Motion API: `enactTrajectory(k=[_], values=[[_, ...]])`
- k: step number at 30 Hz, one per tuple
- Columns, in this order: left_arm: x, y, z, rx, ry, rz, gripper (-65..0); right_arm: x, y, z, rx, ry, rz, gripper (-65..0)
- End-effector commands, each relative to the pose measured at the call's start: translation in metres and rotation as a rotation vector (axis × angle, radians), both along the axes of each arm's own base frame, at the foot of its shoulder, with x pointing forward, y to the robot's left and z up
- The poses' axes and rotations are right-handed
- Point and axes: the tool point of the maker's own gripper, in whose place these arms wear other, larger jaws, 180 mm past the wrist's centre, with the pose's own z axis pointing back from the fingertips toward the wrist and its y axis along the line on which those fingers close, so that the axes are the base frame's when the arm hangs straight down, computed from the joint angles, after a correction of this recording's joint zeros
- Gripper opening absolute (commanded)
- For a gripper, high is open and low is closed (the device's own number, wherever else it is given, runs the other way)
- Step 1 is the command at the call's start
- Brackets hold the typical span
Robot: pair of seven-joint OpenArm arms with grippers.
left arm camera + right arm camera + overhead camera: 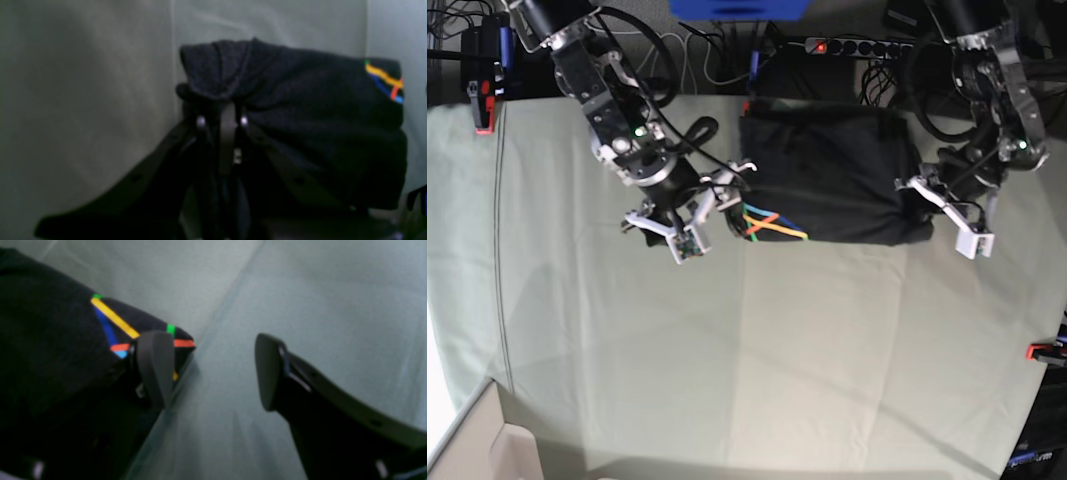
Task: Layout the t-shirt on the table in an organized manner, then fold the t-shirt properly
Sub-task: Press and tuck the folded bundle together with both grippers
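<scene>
We judge folding well advanced: the t-shirt (827,175) lies compact at upper centre. Left gripper (222,121) pinches its edge; right gripper (213,370) gapes empty.

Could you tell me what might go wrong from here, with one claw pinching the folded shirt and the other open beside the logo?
1. The left claw is shut on a bunched edge of the t-shirt; pulling could drag the whole folded stack across the table and undo it.
2. The right claw is open with one finger over the striped corner; closing may catch only the top layer.
</scene>
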Motion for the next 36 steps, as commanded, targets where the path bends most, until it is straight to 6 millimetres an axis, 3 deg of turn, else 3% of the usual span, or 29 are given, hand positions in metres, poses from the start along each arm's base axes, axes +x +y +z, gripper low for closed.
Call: enactTrajectory(k=[1, 3, 6, 14, 19, 29, 36], values=[[0.004, -0.002, 0.003, 0.001, -0.011, -0.016, -64.5, 0.009, 0.004, 0.013, 0.023, -0.046, 0.004, -26.1], [0.006, -0.009, -0.001, 0.005, 0.003, -0.060, -63.4, 0.009, 0.004, 0.013, 0.023, -0.046, 0.004, -26.1], [0.005, -0.015, -0.004, 0.005, 0.012, -0.086, -55.6, 0.008, 0.003, 0.013, 0.021, -0.046, 0.006, -26.1], [-0.001, 0.011, 0.000, 0.014, 0.002, -0.011, -18.5, 0.009, 0.002, 0.014, 0.019, -0.050, 0.005, -26.1], [-0.010, 0.017, -0.007, 0.009, 0.025, 0.012, -3.3, 0.009, 0.002, 0.014, 0.020, -0.050, 0.007, -26.1], [-0.020, -0.025, -0.024, -0.063, 0.069, -0.042, -1.3, 0.009, 0.003, 0.014, 0.021, -0.050, 0.008, -26.1], [-0.028, -0.027, -0.040, -0.091, 0.115, -0.025, -1.5, 0.009, 0.002, 0.014, 0.019, -0.049, 0.005, -26.1]])
